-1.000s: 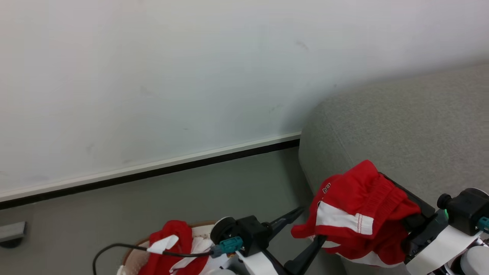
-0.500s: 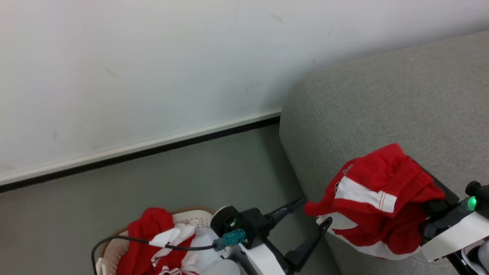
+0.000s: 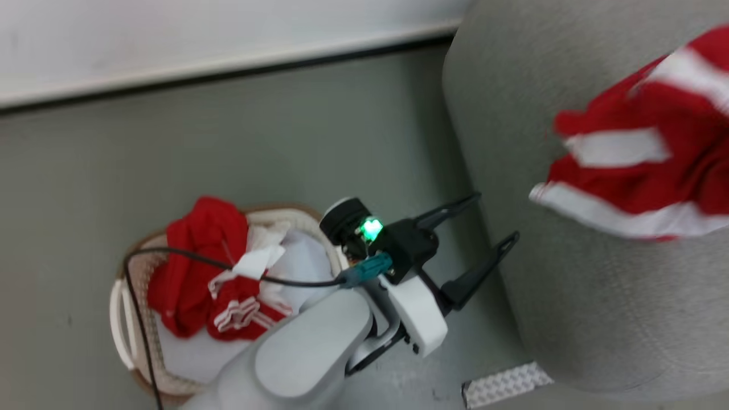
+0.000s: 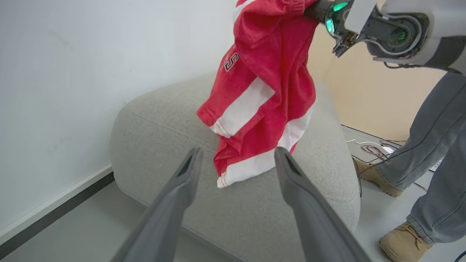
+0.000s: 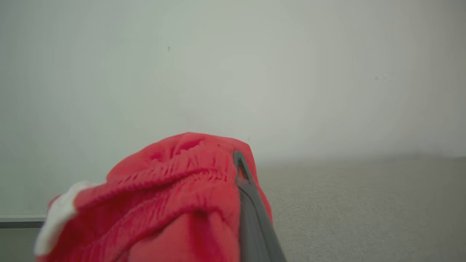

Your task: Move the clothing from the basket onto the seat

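Right gripper [image 5: 233,160] is pinched tight on the ribbed band of a red garment [image 4: 269,72], which dangles over the seat [image 4: 164,120] near its wall-side end. The hem is low by the cushion, can't tell if it's touching. Left gripper [image 3: 495,217] is spread wide and empty beside the seat's edge. More clothing [image 3: 193,256] sits in the basket [image 3: 122,302]. Stuff looks light, floppy and not fragile imo, so grab a bunched fold or the band, since a single layer could slip.
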### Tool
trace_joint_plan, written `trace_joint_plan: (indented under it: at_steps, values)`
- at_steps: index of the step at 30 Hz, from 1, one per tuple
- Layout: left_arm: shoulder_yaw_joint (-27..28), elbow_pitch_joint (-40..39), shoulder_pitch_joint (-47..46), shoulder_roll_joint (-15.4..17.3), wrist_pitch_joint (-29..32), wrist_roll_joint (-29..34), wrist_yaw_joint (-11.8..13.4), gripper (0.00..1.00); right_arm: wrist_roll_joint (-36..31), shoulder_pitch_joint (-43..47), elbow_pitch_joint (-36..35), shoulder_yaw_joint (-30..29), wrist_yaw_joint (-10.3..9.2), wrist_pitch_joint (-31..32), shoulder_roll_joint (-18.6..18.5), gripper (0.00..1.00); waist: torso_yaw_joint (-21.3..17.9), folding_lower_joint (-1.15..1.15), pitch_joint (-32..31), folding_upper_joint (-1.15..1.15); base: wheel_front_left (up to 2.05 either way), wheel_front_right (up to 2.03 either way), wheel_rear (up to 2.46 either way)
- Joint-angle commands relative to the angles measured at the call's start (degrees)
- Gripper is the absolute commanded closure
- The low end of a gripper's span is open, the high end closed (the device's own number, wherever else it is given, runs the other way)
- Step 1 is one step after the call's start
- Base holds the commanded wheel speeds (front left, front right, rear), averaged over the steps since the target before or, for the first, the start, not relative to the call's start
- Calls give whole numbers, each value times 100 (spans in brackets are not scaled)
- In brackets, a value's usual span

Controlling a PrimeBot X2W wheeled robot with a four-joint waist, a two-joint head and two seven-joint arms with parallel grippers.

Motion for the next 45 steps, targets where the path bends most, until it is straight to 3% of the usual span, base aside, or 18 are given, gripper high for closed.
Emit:
trace_joint_plan:
  at_steps: [1, 9, 15, 19, 24, 29, 31, 32, 45]
  values:
    - [-2, -3, -199, -7, 15, 70, 8, 0, 127, -335, 179, -146, -12, 8, -116, 100, 427, -1, 799, 0, 0, 0, 0]
    - [117, -178, -662, 107, 137, 236, 158, 0, -2, -2052, 1417, -953, -12, -20, -888, 100, 841, -1, 1658, 0, 0, 0, 0]
    - [153, -376, -578, 204, 151, 230, 314, 0, -87, -3217, 2443, -1320, -12, -35, -1220, 100, 1017, -1, 1955, 0, 0, 0, 0]
    - [209, -535, -396, 223, 120, 138, 485, 0, -242, -3522, 3077, -1262, -12, -128, -992, 100, 1073, -1, 2093, 0, 0, 0, 0]
    - [220, -647, -210, 294, 136, 121, 661, 0, -259, -3267, 3817, -1214, -13, -275, -505, 100, 1102, -1, 2172, 0, 0, 0, 0]
    - [309, -712, -31, 415, 106, 25, 795, 0, -305, -2868, 4034, -1087, -12, -353, -151, 100, 1026, -1, 2046, 0, 0, 0, 0]
    - [363, -717, 43, 444, 81, -45, 820, 0, -379, -2662, 3918, -1002, -13, -352, -145, 39, 974, -1, 1917, 0, 0, 0, 0]
    - [388, -718, 72, 458, 56, -88, 829, 0, -375, -2574, 3875, -1047, -13, -354, -151, 0, 953, -1, 1847, 0, 0, 0, 0]
    - [701, -291, 780, 422, -225, -557, 744, 0, -1094, -451, 2728, -1333, -12, -344, 388, 0, 874, -1, 293, 0, 0, 0, 0]
